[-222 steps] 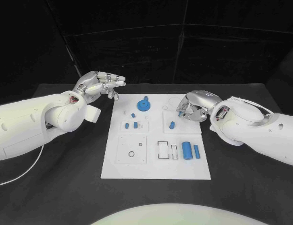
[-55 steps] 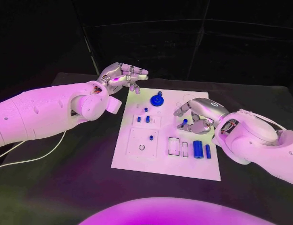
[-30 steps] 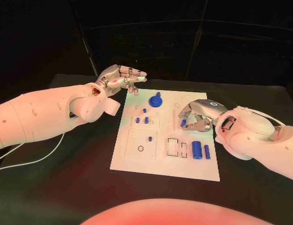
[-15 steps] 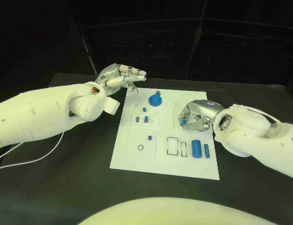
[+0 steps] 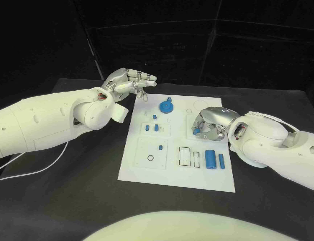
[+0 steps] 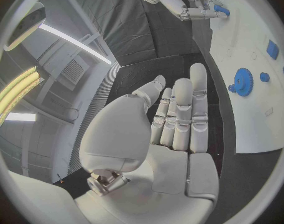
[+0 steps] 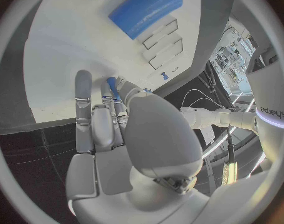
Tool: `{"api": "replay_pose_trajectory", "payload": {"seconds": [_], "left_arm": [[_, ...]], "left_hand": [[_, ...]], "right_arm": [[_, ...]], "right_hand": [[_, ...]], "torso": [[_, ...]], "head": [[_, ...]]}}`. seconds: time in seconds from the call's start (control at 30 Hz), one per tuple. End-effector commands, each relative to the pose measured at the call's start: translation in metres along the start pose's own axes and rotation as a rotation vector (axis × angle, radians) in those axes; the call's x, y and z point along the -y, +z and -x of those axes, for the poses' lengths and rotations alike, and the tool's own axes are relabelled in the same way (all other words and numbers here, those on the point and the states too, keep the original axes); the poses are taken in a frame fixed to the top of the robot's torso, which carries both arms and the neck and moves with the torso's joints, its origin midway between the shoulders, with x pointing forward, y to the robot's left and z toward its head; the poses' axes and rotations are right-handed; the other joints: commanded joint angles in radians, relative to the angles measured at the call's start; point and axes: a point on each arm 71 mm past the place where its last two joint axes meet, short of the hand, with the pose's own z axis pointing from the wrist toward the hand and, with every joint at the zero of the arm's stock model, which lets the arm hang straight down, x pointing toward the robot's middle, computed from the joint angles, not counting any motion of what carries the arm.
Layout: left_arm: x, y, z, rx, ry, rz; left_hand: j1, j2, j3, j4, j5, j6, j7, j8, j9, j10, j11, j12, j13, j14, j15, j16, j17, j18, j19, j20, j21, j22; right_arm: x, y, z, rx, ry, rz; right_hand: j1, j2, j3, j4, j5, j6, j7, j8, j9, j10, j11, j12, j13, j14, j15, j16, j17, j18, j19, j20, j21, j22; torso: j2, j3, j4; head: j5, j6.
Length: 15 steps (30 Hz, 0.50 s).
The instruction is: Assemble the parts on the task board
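Note:
The white task board (image 5: 175, 173) lies mid-table. My right hand (image 5: 209, 122) hovers low over its right middle square and pinches a small blue peg (image 5: 198, 131) between thumb and fingers; the right wrist view shows that peg (image 7: 111, 87) at the fingertips. My left hand (image 5: 130, 83) hangs raised off the board's far left corner, fingers apart, holding nothing. On the board are a blue gear (image 5: 166, 106), three small pegs (image 5: 151, 127) near the middle, one peg (image 5: 160, 147) in the near-left square, and a thick blue cylinder (image 5: 210, 159) beside a thinner one (image 5: 220, 160).
Two empty rectangular slots (image 5: 190, 156) sit left of the cylinders, and a small ring (image 5: 149, 157) marks the near-left square. Black tabletop (image 5: 77, 191) surrounds the board. The left wrist view shows the gear (image 6: 243, 79) and my right hand (image 6: 190, 2).
Since the oldest frame my right hand has moved in over the board's right middle square and closed on the blue peg there. A peg now stands in the near-left square. The left hand has stayed raised.

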Motion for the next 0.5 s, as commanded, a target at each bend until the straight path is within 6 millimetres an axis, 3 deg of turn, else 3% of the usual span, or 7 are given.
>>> {"api": "replay_pose_trajectory", "payload": {"seconds": [0.03, 0.23, 0.5], "left_arm": [[0.0009, 0.0005, -0.0010, -0.010, -0.007, -0.003], [0.0007, 0.0006, -0.0010, -0.010, -0.007, -0.003], [0.0004, 0.0001, -0.0004, -0.009, -0.007, -0.002]], "left_hand": [[-0.006, -0.002, 0.002, 0.006, 0.001, -0.006, -0.001, -0.006, -0.001, -0.007, -0.002, 0.000, 0.000, -0.009, -0.002, -0.004, -0.001, 0.012, -0.003, 0.003, -0.007, -0.002], [-0.007, 0.000, 0.003, 0.007, 0.001, -0.006, -0.001, -0.006, -0.001, -0.008, -0.002, 0.000, 0.000, -0.009, -0.001, -0.004, -0.002, 0.012, -0.003, 0.003, -0.007, -0.002], [-0.007, 0.000, 0.003, 0.007, 0.001, -0.006, -0.001, -0.006, -0.001, -0.008, -0.002, 0.000, 0.000, -0.009, -0.001, -0.004, -0.002, 0.012, -0.003, 0.003, -0.007, -0.002]], "right_arm": [[-0.0029, 0.0002, 0.0030, 0.035, 0.000, 0.022], [-0.0064, -0.0007, 0.0070, 0.090, 0.017, 0.051], [-0.0050, -0.0077, 0.0102, 0.115, 0.026, 0.056]], "right_hand": [[0.004, 0.006, 0.019, -0.003, -0.006, 0.017, -0.005, 0.007, 0.003, 0.025, -0.006, -0.002, 0.003, 0.028, -0.009, 0.007, 0.003, 0.008, 0.007, -0.006, 0.005, 0.002], [0.006, 0.010, 0.063, -0.016, -0.010, 0.048, -0.016, 0.013, 0.004, 0.060, -0.018, -0.003, 0.005, 0.035, -0.019, 0.023, 0.029, 0.002, 0.024, -0.015, 0.028, 0.038], [-0.005, 0.006, 0.076, -0.016, -0.015, 0.053, -0.017, 0.012, 0.003, 0.066, -0.019, -0.009, 0.004, 0.035, -0.020, 0.024, 0.029, 0.001, 0.024, -0.017, 0.030, 0.039]], "torso": [[0.000, -0.0003, 0.0000], [0.000, 0.0001, -0.0004], [-0.001, -0.0004, 0.0015]], "head": [[0.000, 0.001], [-0.001, 0.000], [0.000, 0.003]]}}
